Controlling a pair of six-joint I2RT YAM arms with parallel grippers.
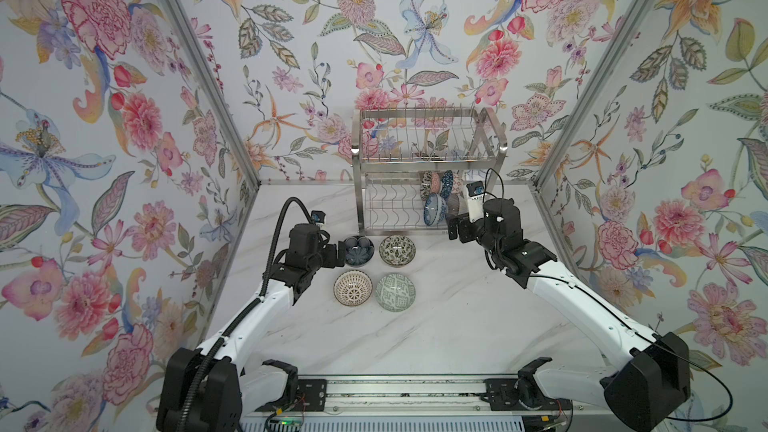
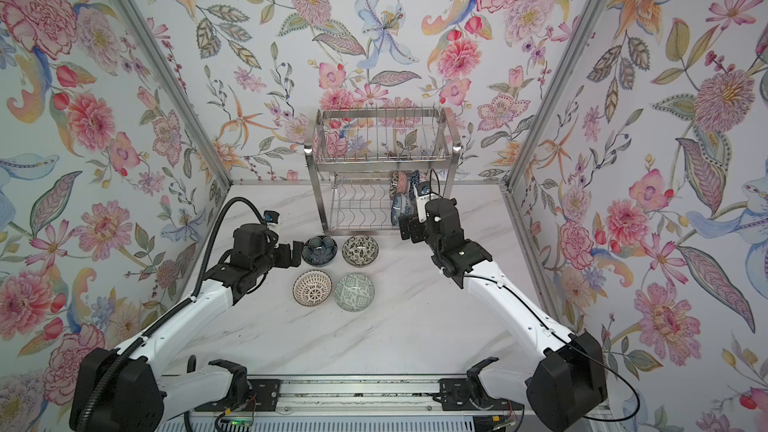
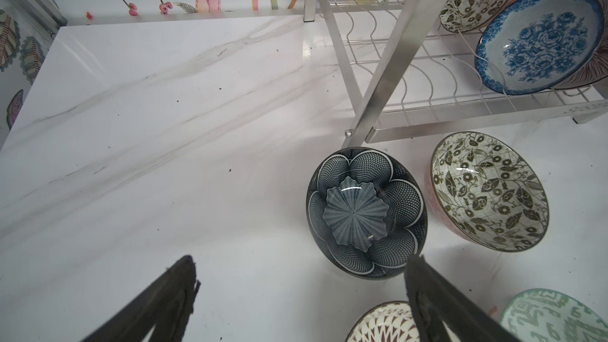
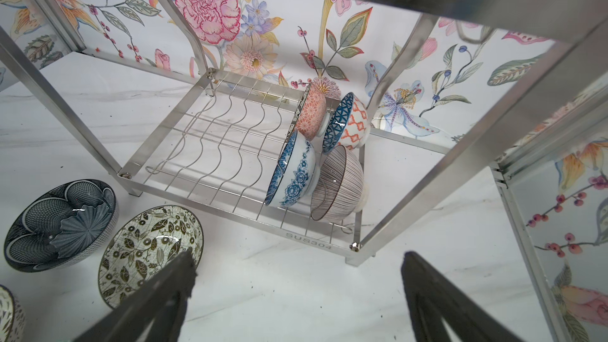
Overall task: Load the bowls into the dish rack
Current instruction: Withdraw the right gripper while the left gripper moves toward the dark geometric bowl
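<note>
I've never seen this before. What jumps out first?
The loud floral wallpaper covering all three walls hits first. Next comes the shiny two-tier dish rack at the back of the marble table, with a few bowls standing on edge at the right end of its lower tier. In front of it, four patterned bowls sit in a square between two black-and-white arms.

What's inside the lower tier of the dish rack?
Four bowls on edge at the rack's right end: blue floral, striped, pink-backed, blue-triangle. The front pair partly covers the rear pair.
</note>
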